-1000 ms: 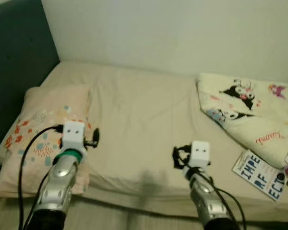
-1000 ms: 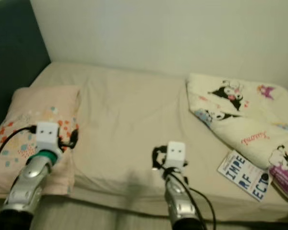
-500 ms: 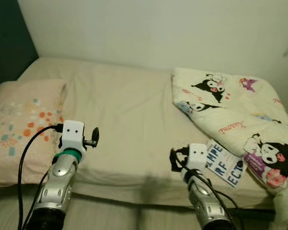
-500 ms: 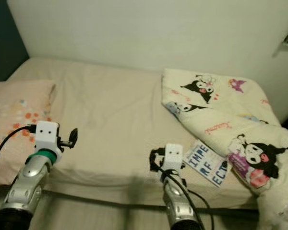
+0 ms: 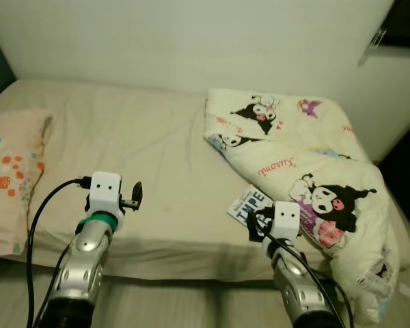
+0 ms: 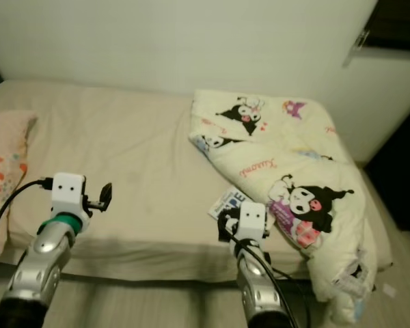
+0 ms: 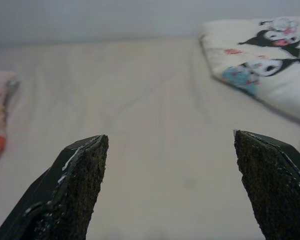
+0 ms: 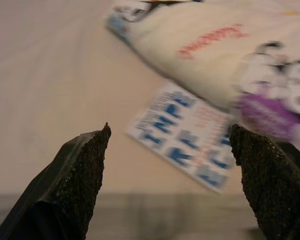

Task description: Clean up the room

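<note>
White book (image 5: 250, 204) with large blue block letters on its cover, lying flat and askew on the beige bed (image 5: 157, 164), close to the front edge, one side tucked under the blanket. Cream cartoon-print blanket (image 5: 307, 178), rumpled and heaped over the bed's right part, spilling off the front right corner. Peach pillow (image 5: 7, 184) with orange and teal spots, lying flat at the bed's left end.

— What do the arms look like?
— Two silver metal forearms, each tipped with a white boxy wrist block; the left end effector (image 5: 135, 195) has a green collar and a looping black cable.
— And the fingers?
— Black, rough-textured, wedge-shaped fingers (image 7: 72, 192).
</note>
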{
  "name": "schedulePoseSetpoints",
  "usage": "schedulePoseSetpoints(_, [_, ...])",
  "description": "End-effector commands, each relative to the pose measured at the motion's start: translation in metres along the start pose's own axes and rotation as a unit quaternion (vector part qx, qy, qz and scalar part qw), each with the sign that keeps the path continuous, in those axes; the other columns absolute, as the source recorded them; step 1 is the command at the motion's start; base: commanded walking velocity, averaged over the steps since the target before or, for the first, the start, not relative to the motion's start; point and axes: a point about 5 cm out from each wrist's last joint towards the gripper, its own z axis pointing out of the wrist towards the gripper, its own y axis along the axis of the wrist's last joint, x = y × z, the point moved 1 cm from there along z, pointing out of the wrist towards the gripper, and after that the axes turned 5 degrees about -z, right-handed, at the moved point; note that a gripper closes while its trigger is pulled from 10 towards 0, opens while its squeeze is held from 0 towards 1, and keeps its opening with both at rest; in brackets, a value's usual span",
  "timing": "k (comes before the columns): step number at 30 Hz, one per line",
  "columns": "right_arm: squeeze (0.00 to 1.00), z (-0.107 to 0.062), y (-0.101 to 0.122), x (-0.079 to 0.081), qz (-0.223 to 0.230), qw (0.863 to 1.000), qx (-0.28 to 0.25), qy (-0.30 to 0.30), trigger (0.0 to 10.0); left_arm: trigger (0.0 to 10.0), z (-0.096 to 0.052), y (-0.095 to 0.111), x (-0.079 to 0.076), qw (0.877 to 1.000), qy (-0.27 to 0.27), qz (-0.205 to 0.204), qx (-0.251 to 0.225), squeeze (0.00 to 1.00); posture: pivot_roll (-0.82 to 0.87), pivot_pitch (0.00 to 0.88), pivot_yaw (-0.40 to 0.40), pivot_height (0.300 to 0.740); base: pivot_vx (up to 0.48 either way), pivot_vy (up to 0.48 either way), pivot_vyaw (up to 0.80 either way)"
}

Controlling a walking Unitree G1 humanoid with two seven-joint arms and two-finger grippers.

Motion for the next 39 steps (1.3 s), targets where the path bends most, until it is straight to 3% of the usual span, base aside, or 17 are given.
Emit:
schedulePoseSetpoints(1, [0.00,-0.0016,-0.0039,0.0003,0.007,1.000,0.008,-0.004,10.0,10.0,-0.0007,-0.0025,0.0024,1.000,0.002,0.008,0.005,0.00,0.12,0.000,0.028,0.740,0.000,-0.364,0.00])
schedulePoseSetpoints(11, [0.00,-0.0009,-0.0041,0.0001,0.007,1.000,0.011,-0.007,10.0,10.0,-0.0007,-0.0027,0.0018,1.000,0.000,0.011,0.007,0.00,0.12,0.001,0.028,0.740,0.000,-0.366,0.00])
schedulePoseSetpoints(17, [0.00,-0.0008,-0.0040,-0.0008,0.006,1.000,0.011,-0.009,10.0,10.0,-0.0012,-0.0028,0.0019,1.000,0.001,-0.003,0.006,0.00,0.12,0.001,0.028,0.740,0.000,0.000,0.00])
schedulePoseSetpoints(18, [0.00,-0.0013,-0.0047,-0.0017,0.006,1.000,0.012,-0.011,10.0,10.0,-0.0010,-0.0044,0.0056,0.999,0.013,-0.027,0.015,0.00,0.12,0.001,0.028,0.740,0.000,0.480,0.00])
schedulePoseSetpoints(21, [0.00,-0.0018,-0.0052,-0.0018,0.005,1.000,0.013,-0.011,10.0,10.0,-0.0008,-0.0050,0.0070,0.999,0.016,-0.032,0.019,0.00,0.12,0.001,0.028,0.740,0.000,0.480,0.00])
schedulePoseSetpoints(27, [0.00,-0.0027,-0.0074,-0.0009,0.004,1.000,0.015,-0.010,10.0,10.0,-0.0016,-0.0055,0.0080,0.999,0.017,-0.028,0.018,0.00,0.12,0.001,0.028,0.740,0.000,0.480,0.00])
schedulePoseSetpoints(30, [0.00,-0.0032,-0.0078,-0.0002,0.004,1.000,0.016,-0.009,10.0,10.0,-0.0023,-0.0051,0.0080,1.000,0.015,-0.007,0.014,0.00,0.12,0.000,0.029,0.740,0.000,0.000,0.00])
schedulePoseSetpoints(39, [0.00,-0.0040,-0.0084,-0.0005,0.005,1.000,0.016,-0.012,10.0,10.0,-0.0016,-0.0047,0.0014,1.000,-0.001,-0.003,0.014,0.00,0.11,0.000,0.031,0.740,0.000,0.000,0.00])
